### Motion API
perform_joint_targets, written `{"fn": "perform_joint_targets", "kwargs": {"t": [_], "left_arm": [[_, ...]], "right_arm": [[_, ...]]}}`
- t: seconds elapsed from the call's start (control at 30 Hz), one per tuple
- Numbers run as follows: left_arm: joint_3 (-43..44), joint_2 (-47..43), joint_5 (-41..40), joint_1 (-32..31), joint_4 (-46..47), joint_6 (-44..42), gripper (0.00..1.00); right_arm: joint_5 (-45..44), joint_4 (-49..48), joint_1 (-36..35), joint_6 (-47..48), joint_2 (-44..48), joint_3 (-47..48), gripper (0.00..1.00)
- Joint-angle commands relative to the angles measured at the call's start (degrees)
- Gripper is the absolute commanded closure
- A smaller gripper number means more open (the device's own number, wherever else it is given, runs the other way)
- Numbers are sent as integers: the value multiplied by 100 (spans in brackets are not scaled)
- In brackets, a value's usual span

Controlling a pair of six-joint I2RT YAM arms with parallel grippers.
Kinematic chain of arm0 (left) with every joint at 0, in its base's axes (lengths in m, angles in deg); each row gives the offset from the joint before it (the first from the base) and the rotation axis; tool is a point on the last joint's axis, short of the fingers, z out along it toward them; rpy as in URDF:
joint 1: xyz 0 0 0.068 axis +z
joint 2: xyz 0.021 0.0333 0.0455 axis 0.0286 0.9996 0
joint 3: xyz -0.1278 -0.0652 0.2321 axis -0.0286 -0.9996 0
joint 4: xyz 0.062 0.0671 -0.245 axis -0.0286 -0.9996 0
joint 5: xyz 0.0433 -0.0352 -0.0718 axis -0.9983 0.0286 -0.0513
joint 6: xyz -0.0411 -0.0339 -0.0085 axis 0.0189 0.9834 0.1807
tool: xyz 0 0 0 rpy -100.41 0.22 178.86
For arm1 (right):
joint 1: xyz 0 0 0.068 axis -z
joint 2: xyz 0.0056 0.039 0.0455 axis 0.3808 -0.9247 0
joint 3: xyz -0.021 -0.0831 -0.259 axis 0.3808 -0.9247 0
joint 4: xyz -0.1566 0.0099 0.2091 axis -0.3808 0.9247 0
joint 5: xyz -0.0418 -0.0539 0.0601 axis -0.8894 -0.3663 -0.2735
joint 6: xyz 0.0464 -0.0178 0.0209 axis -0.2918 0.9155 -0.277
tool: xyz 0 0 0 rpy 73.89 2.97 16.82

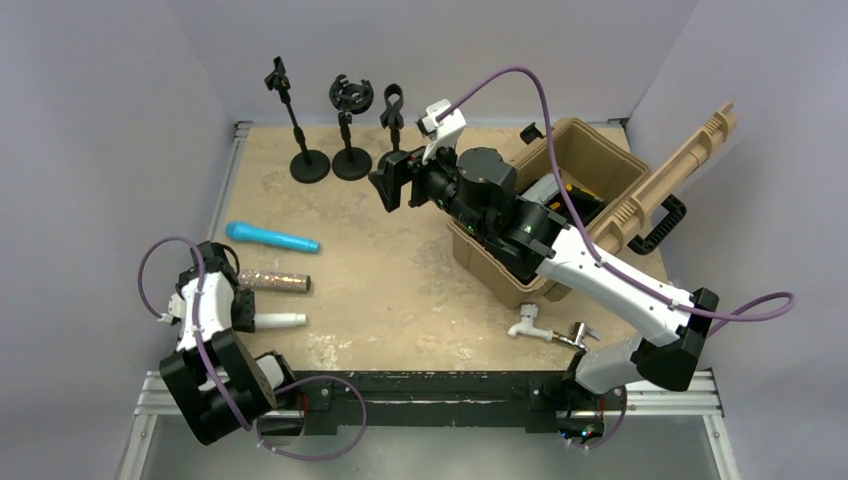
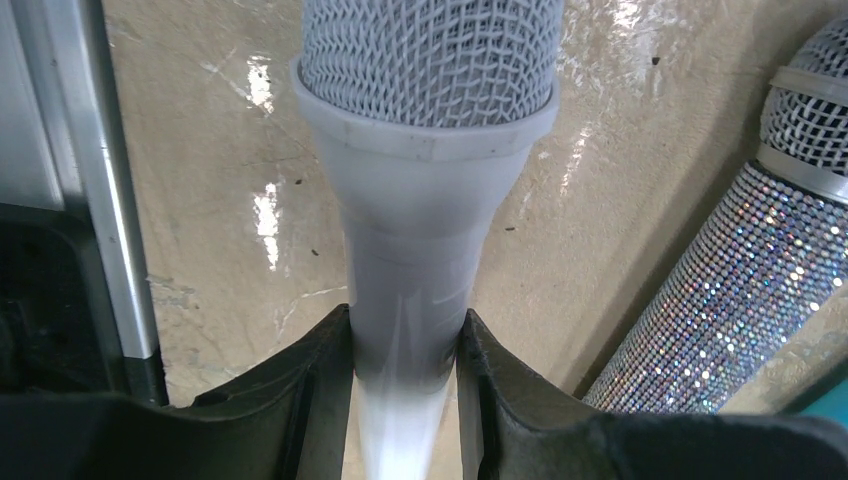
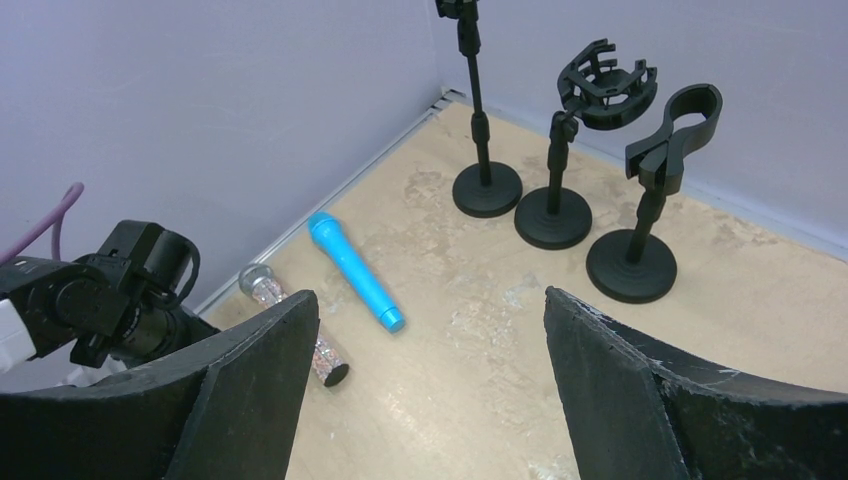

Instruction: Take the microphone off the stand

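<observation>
Three black microphone stands stand empty at the back of the table; they also show in the right wrist view. A white microphone lies at the near left, and my left gripper is shut on its body. A glitter microphone and a blue microphone lie beside it. My right gripper is open and empty, raised just in front of the rightmost stand.
An open tan hard case with its lid thrown back stands at the right, under the right arm. A small white and metal part lies near the front edge. Lilac walls close the back and sides.
</observation>
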Motion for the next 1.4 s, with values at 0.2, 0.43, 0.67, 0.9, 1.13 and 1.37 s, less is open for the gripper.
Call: {"fn": "perform_joint_targets", "kwargs": {"t": [0.2,0.43,0.67,0.9,1.13,1.37], "left_arm": [[-132,342,582,338,573,-233,59],[-119,283,629,336,567,-334,27],[-46,-321,705,335,572,-604,17],[485,-1096,695,-98,-11,-683,12],[1518,-1657,406,-1434,26,-1120,12],[1978,-2438,1158,-3677,3146,-3013,0]], "right_arm": [[-61,-360,-10,99,188,-74,19],[-88,-368,-9,123,241,-79,19],[-150,-424,-9,240,352,-80,19],[-209,-532,-9,376,551,-54,18],[-628,-725,-12,430,947,-241,17],[-1432,-1008,-9,569,1775,-428,15]]}}
